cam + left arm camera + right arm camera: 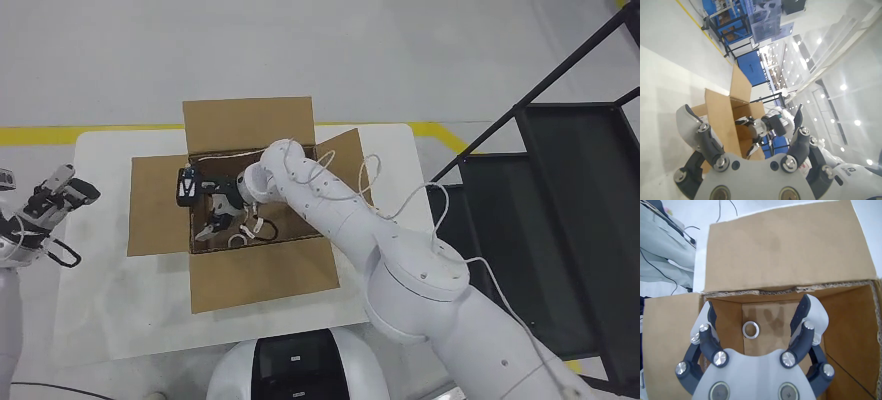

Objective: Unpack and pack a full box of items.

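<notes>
The cardboard box sits near the middle of the white worktop, toward its 12 o'clock edge, with all four top flaps folded outward at 12, 3, 6 and 9 o'clock. On the brown floor of the box a small metal ring lies flat, close beside the 6 o'clock wall. The right hand is lowered into the box with its fingers spread wide. It has hold of nothing, and the ring lies in the gap ahead of the fingers, touching neither. From above, the right hand is in the 9 o'clock half of the box, and its white arm comes in over the rim from about 4 o'clock. The left hand hangs at 9 o'clock from the box, its fingers reaching over the worktop's edge; its own wrist view shows the left hand wide open and empty, facing the side of the box. A yellow floor line runs behind the worktop at 12 o'clock, and dark metal stairs stand at 3 o'clock.
</notes>
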Available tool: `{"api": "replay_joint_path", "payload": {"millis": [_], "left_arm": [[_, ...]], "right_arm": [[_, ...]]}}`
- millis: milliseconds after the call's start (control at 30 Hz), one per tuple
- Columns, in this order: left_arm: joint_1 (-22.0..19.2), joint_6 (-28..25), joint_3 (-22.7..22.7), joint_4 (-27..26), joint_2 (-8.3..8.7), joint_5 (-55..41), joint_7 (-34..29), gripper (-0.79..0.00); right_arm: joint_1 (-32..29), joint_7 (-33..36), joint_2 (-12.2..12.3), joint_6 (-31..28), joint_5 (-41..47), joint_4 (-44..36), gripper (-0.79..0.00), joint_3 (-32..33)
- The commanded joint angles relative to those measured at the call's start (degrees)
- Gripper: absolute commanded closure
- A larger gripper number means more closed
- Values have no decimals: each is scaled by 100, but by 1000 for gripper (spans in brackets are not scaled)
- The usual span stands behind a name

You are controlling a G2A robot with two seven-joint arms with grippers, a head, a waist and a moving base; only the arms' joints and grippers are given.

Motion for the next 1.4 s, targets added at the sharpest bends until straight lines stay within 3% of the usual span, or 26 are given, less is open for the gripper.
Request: {"api": "replay_joint_path", "payload": {"millis": [0,200,467,500,533,567,867,1367], "left_arm": [[-150,-107,180,234,15,425,-273,-785],[-604,-424,657,848,4,872,-809,-785],[-702,-76,1260,691,43,566,-1158,-785],[-675,-26,1302,668,60,482,-1208,-570],[-645,22,1330,642,78,367,-1256,-246],[-613,43,1344,619,101,293,-1277,0],[-125,274,1370,147,327,-540,-1509,0],[368,355,1771,-365,772,43,-1591,0]], "right_arm": [[-33,-224,69,-7,-49,-29,-785,23],[-149,-994,336,260,-165,1,-785,146],[-383,-1401,668,580,-328,-363,-785,282],[-417,-1381,708,605,-343,-448,-785,300],[-456,-1344,748,639,-358,-539,-785,319],[-497,-1302,787,677,-363,-643,-785,343],[-923,-774,1238,1059,-296,-1759,-785,730],[-1983,999,2156,1853,-147,-4269,-785,1986]]}}
